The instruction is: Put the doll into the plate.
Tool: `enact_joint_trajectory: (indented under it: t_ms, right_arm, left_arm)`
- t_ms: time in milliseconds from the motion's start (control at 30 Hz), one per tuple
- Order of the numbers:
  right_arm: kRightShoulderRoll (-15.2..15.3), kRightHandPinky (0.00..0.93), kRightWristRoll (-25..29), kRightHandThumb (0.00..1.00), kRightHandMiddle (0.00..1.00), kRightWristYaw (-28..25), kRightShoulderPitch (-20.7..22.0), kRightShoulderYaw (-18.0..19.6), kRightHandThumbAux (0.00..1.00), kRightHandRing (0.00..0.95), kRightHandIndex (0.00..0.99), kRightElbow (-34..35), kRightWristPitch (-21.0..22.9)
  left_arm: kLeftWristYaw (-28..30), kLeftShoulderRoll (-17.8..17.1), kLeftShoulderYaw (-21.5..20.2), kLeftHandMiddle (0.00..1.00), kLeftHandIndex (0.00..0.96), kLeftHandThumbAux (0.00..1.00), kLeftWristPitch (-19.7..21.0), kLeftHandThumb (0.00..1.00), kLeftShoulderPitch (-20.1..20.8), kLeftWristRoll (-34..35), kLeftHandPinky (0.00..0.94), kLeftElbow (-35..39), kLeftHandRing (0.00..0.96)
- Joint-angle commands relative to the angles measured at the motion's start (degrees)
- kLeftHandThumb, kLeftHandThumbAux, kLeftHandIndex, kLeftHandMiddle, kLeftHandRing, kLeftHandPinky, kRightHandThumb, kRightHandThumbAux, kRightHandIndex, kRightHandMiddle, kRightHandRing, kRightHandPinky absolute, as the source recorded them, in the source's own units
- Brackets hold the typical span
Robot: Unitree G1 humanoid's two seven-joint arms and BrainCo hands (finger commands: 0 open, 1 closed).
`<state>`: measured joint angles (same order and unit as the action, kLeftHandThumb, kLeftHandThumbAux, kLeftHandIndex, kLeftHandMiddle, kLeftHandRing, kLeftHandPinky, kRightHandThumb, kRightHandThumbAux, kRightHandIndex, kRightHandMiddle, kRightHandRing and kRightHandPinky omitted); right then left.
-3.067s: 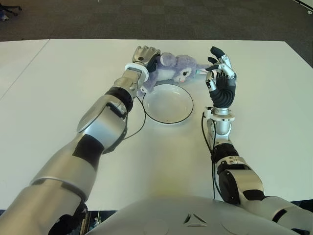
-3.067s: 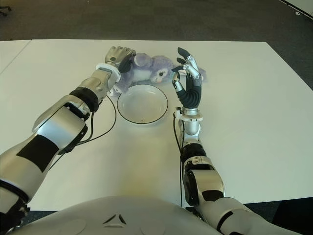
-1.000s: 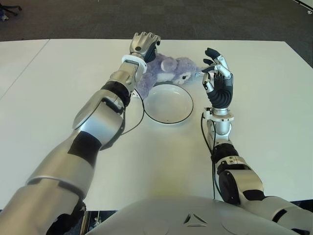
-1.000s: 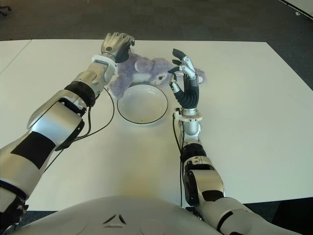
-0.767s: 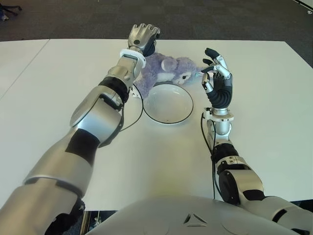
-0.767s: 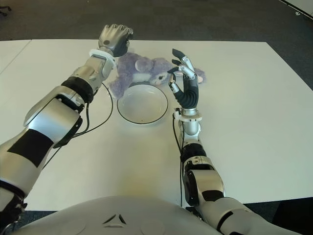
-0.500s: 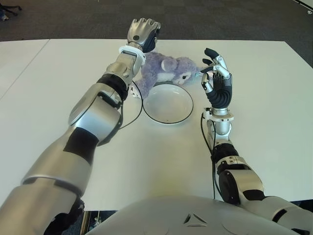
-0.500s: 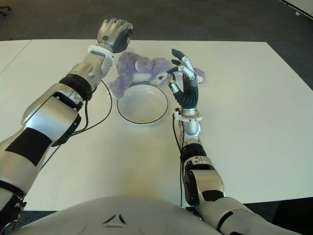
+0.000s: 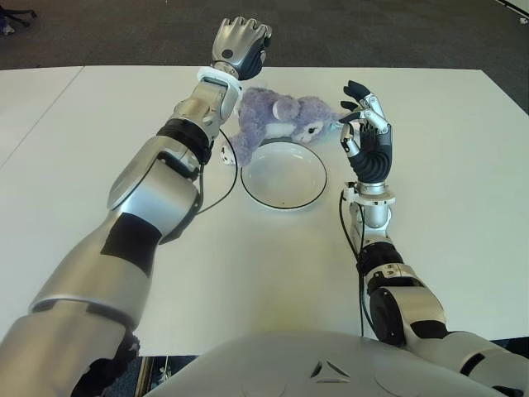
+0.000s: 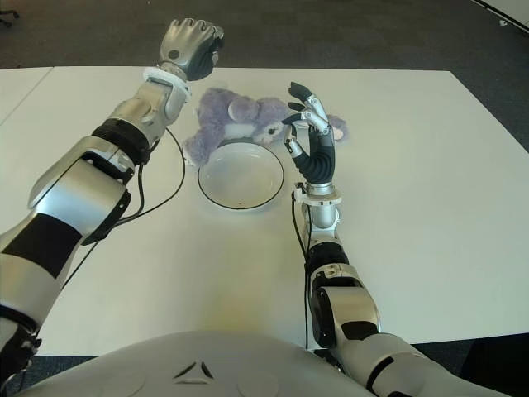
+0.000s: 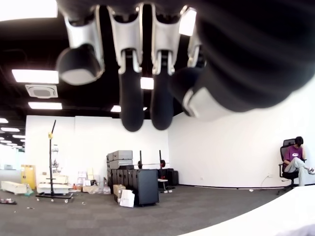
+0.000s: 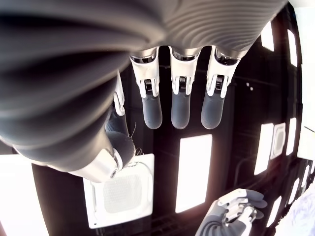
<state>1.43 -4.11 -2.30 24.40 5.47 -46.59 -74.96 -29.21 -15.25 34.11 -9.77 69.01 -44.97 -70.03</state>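
Note:
The doll (image 9: 279, 121), a purple plush bunny, lies on its side on the white table, touching the far rim of the plate (image 9: 285, 184). The plate is white with a dark rim and holds nothing. My left hand (image 9: 240, 41) is raised above the table's far edge, behind and left of the doll, with its fingers (image 11: 130, 73) curled and nothing in them. Just right of the plate my right hand (image 9: 369, 132) stands upright beside the doll's head, its fingers (image 12: 180, 93) relaxed and holding nothing.
A black cable (image 9: 224, 175) from my left arm loops on the table (image 9: 273, 273) left of the plate. Dark carpet lies beyond the table's far edge. A person (image 11: 295, 157) sits on a chair far off in the left wrist view.
My left hand has lifted off the doll and risen toward the far edge. The doll stays on the table behind the plate, slightly shifted. The right hand has barely moved.

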Motion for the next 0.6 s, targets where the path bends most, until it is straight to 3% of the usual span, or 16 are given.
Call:
enact_joint_trajectory:
  t_ms: [33, 233, 400, 433, 467, 500, 533, 600]
  right_arm:
    - [-5.6, 0.262, -2.06, 0.7, 0.164, -1.01, -34.66, -2.81, 0.72, 0.172, 0.426, -22.82, 7.69]
    - [-5.67, 0.204, -2.12, 0.701, 0.169, -0.86, -34.55, -2.7, 0.719, 0.147, 0.426, -22.71, 7.79]
    - [-5.71, 0.206, -2.11, 0.702, 0.173, -0.94, -34.62, -2.65, 0.719, 0.141, 0.426, -22.7, 7.7]
    - [-5.73, 0.208, -2.1, 0.702, 0.175, -0.97, -34.7, -2.65, 0.719, 0.14, 0.426, -22.69, 7.61]
    - [-5.74, 0.211, -2.09, 0.702, 0.175, -0.99, -34.75, -2.65, 0.719, 0.14, 0.426, -22.68, 7.55]
    - [-5.75, 0.211, -2.08, 0.702, 0.175, -1.0, -34.79, -2.64, 0.719, 0.14, 0.426, -22.67, 7.51]
    - [-5.76, 0.214, -2.05, 0.701, 0.174, -1.05, -34.81, -2.63, 0.719, 0.141, 0.426, -22.67, 7.49]
    - [-5.8, 0.214, -1.98, 0.701, 0.173, -1.17, -34.86, -2.61, 0.719, 0.14, 0.426, -22.66, 7.44]
  left_arm:
    - [-5.65, -4.03, -0.6, 0.828, 0.442, 0.699, -3.2, 0.726, 0.65, -1.39, 0.856, 5.82, 0.831]
    - [-5.57, -4.01, -0.28, 0.825, 0.442, 0.698, -3.94, 0.726, -1.35, -1.24, 0.848, 6.59, 0.828]
    - [-2.15, -2.89, -0.8, 0.783, 0.436, 0.698, -6.06, 0.716, -2.28, 0.75, 0.728, 3.95, 0.786]
    - [-0.56, -2.35, -1.01, 0.719, 0.427, 0.699, -6.83, 0.701, -2.34, 1.42, 0.64, 3.11, 0.708]
    - [0.49, -1.98, -1.16, 0.636, 0.415, 0.702, -7.35, 0.687, -2.39, 1.87, 0.601, 2.55, 0.65]
    - [1.12, -1.75, -1.26, 0.622, 0.413, 0.703, -7.7, 0.684, -2.41, 2.14, 0.594, 2.21, 0.64]
    - [1.59, -1.59, -1.29, 0.539, 0.256, 0.54, -8.07, 0.452, -2.53, 2.31, 0.563, 2.11, 0.589]
    - [2.25, -1.41, -1.01, 0.512, 0.201, 0.506, -8.7, 0.381, -2.73, 2.21, 0.553, 1.97, 0.573]
